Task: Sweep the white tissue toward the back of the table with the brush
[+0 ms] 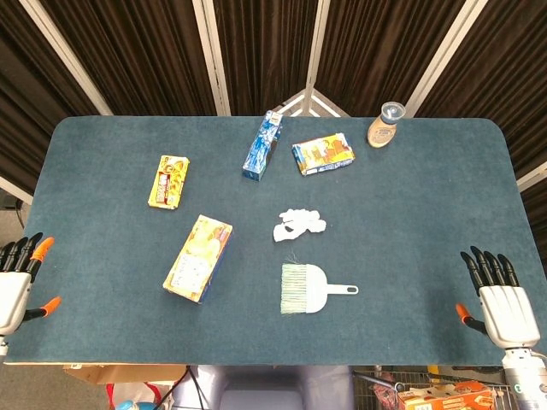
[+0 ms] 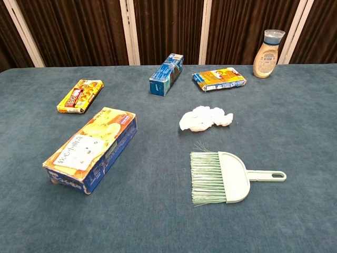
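A crumpled white tissue lies near the middle of the blue table. Just in front of it lies a pale green brush, bristles to the left and handle to the right. My left hand is at the front left table edge, fingers spread, holding nothing. My right hand is at the front right edge, also spread and empty. Both hands are far from the brush and show only in the head view.
A large yellow and blue box lies left of the brush. Further back are a small yellow box, a blue box, a blue and orange packet and a bottle at the back right.
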Robot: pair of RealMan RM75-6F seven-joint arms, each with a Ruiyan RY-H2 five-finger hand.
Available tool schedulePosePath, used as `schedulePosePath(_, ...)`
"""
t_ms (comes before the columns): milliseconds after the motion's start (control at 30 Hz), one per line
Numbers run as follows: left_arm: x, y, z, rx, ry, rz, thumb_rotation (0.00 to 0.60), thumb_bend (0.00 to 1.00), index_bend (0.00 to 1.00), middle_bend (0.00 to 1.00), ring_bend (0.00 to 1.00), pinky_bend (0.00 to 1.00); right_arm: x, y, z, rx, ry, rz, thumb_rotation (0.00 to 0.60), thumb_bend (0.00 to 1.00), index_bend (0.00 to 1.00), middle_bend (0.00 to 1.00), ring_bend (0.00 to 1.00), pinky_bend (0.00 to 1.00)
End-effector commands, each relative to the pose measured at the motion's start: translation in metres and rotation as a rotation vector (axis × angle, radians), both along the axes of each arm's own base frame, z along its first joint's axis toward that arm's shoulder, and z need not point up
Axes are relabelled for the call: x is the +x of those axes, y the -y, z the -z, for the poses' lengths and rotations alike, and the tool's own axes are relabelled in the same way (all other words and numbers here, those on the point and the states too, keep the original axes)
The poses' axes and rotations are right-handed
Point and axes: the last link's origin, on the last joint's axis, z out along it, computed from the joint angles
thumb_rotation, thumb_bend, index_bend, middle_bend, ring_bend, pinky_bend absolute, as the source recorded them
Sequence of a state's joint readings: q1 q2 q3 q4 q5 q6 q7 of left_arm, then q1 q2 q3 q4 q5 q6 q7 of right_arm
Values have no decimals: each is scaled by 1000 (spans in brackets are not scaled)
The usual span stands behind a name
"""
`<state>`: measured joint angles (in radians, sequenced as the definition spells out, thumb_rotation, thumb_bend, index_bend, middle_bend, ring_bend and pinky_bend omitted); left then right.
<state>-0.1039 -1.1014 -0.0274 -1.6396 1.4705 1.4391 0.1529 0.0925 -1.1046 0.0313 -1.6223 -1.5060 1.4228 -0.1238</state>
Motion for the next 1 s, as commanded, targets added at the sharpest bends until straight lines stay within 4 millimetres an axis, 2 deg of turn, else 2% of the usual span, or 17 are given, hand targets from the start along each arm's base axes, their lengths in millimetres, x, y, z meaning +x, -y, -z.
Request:
schedulePosePath(33,0,0,0,3,2,0,600,0,0,0,0,0,1,0,0,3,3,-1,600,305,0,0,0,0)
schedulePosePath(133,1,1,0,7,6,0,600,0,0,0,0,0,1,-1,1,7,11,-3,600,305,0,0,0,0)
schedulePosePath(200,1,1,0,9,5,5,600,0,0,0,0,0,3,2,0,-1,25,-11,600,304,0,47,49,21)
schedulePosePath(267,1,1,0,11,2,7,600,0,0,0,0,0,7,6,1,-9,49,-28,600,304,0,227,231,196)
schedulePosePath(333,1,1,0,14,5,8,600,0,0,0,0,0,12,12,1,-20,71,-58,600,305,0,499,519,531)
schedulePosePath(400,1,0,0,18,6,10,600,0,0,0,0,0,15,20,3,-13,99,-83,600,305,13,659,689,699)
schedulePosePath(467,1,0,0,20,7,12,600,0,0,0,0,0,18,26,8,11,129,-94,600,305,47,759,787,782)
schedulePosePath(567,1,-1,0,21,8,9,600,0,0,0,0,0,22,37,16,62,151,-111,600,305,189,930,950,909)
schedulePosePath(667,1,-1,1,22,12,9,600,0,0,0,0,0,28,48,27,136,141,-137,600,305,309,997,1000,964)
schedulePosePath(933,1,-2,2,25,10,19,600,0,0,0,0,0,49,58,62,284,133,-146,600,305,436,1000,1000,972)
schedulePosePath(1000,1,-2,2,27,10,19,600,0,0,0,0,0,56,63,69,298,140,-149,600,305,443,1000,1000,972)
